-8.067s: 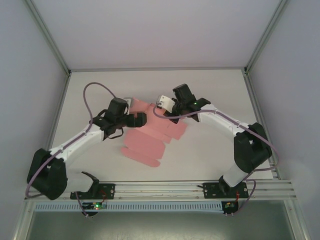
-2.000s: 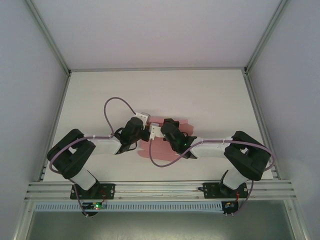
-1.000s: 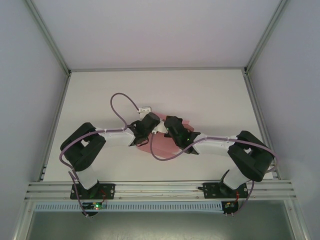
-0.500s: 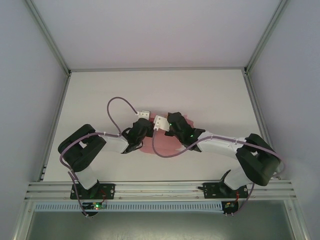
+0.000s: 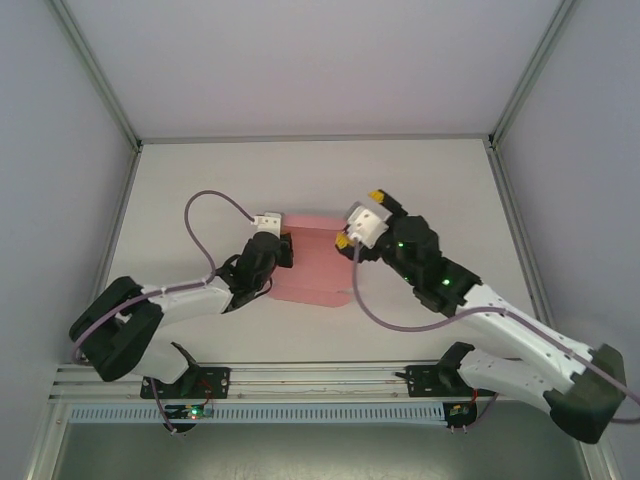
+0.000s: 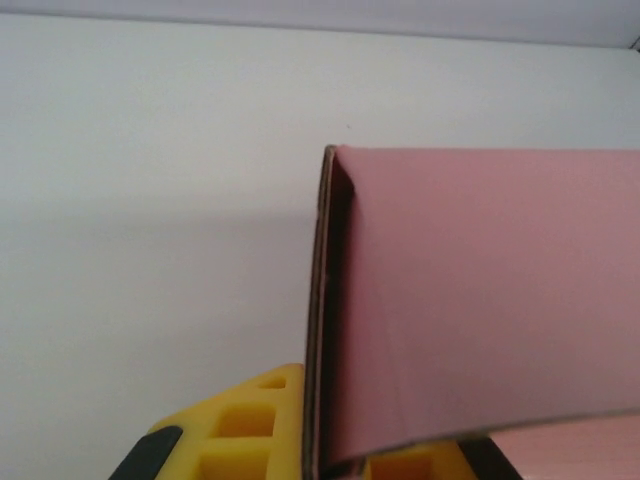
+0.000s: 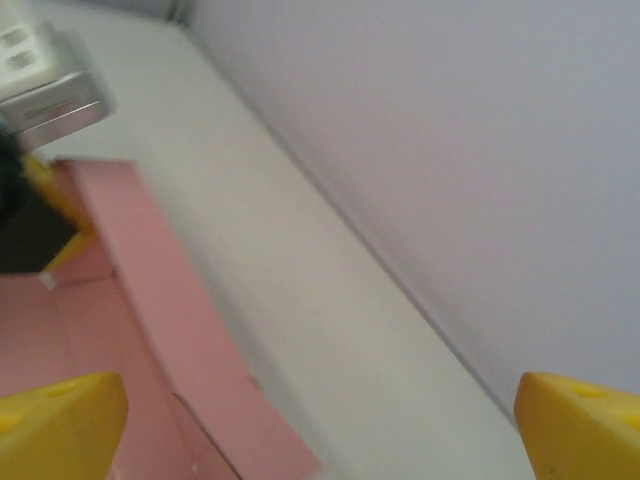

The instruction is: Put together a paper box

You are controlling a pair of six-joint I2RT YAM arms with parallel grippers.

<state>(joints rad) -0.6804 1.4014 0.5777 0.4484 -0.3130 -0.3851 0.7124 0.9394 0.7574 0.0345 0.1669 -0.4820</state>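
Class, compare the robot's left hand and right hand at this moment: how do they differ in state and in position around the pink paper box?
The left hand is shut on a raised wall of the paper box; the right hand is wide open, gripping nothing. The left hand sits at the box's left edge; the right hand is at its right edge. Both have yellow fingers.

Paper box [image 5: 312, 265]: plain pink, unpatterned, brownish at its cut edge. Left gripper [image 6: 322, 455] and right gripper [image 7: 320, 425]: yellow fingers. Arms [image 5: 500, 320]: white links, black joints. Cables [image 5: 215, 205]: purple. Table [image 5: 420, 180]: plain white.
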